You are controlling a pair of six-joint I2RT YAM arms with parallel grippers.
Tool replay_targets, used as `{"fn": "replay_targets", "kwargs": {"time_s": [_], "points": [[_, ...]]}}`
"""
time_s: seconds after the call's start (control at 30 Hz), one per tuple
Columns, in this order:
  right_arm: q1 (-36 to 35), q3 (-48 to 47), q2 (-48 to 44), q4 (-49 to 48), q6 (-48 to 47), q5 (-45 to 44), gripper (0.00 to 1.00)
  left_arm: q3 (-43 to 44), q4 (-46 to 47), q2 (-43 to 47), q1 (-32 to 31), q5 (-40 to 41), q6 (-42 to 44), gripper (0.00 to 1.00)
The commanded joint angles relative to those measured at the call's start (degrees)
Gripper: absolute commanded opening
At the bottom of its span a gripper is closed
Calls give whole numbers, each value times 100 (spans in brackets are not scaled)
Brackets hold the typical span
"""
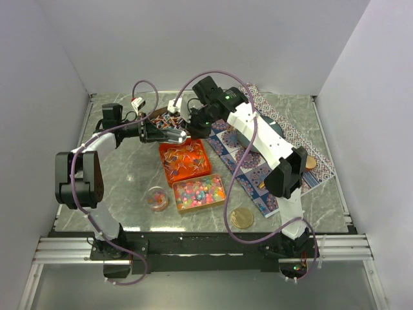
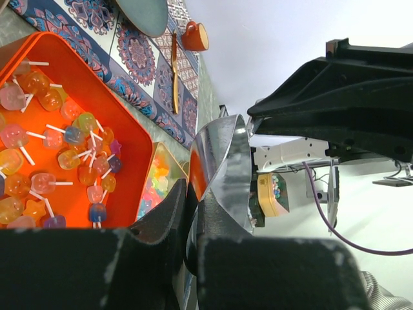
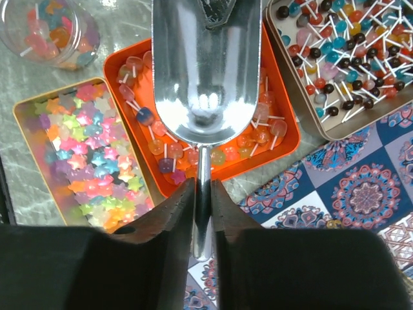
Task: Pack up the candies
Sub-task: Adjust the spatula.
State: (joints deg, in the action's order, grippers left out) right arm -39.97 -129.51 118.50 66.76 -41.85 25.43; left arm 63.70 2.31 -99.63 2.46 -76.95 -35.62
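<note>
A silver metal scoop (image 3: 205,64) hangs empty over an orange tin (image 1: 169,175) of stick candies (image 3: 161,145). My right gripper (image 3: 203,184) is part open around the scoop's thin handle. My left gripper (image 2: 192,194) is shut on the rim of the scoop's bowl (image 2: 222,161). In the top view both grippers meet at the scoop (image 1: 177,135), the left gripper (image 1: 164,134) coming from the left and the right gripper (image 1: 195,124) from behind. A gold tin (image 1: 219,201) near the orange one holds star-shaped candies (image 3: 84,148). A third tin at the back holds dark and red stick candies (image 3: 335,58).
A small clear jar (image 1: 157,199) with a few candies stands left of the gold tin. A round gold lid (image 1: 242,217) lies near the front edge. A patterned cloth (image 1: 235,171) on the right carries a grey plate (image 2: 145,13) and an orange cup (image 2: 195,35).
</note>
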Motion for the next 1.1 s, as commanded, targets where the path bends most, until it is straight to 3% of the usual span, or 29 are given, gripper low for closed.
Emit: {"fn": "replay_targets", "kwargs": {"time_s": [0.0,0.1,0.23,0.3,0.47,0.57,0.63,0.8,0.97,1.0,1.07], "points": [[-38,-65,51,214,-52,-73,32,292,235,-109,18,-180,-42,1],[-38,-30,86,258,-78,-117,36,371,165,-144,18,-207,28,1],[-29,-144,165,276,-43,-74,25,406,174,-196,18,-215,11,1],[-38,-179,191,285,-43,-30,24,415,191,-205,18,-216,28,1],[-29,-250,367,320,62,-117,33,397,481,-214,18,-382,-103,1],[-29,-188,411,311,54,-135,37,529,158,-276,0,-505,202,1],[-29,-162,402,285,36,-91,36,843,-482,-424,-17,-611,963,1],[-20,-302,367,258,106,128,26,1845,-3276,-995,-35,-672,2837,1],[-29,-400,174,58,282,138,39,2672,-6260,-1637,-44,-751,5421,1],[-20,-295,26,-31,317,103,41,2900,-6625,-1838,-44,-830,6130,1],[-29,-171,-116,-233,309,41,42,3025,-7154,-1972,-53,-909,6592,1]]}}
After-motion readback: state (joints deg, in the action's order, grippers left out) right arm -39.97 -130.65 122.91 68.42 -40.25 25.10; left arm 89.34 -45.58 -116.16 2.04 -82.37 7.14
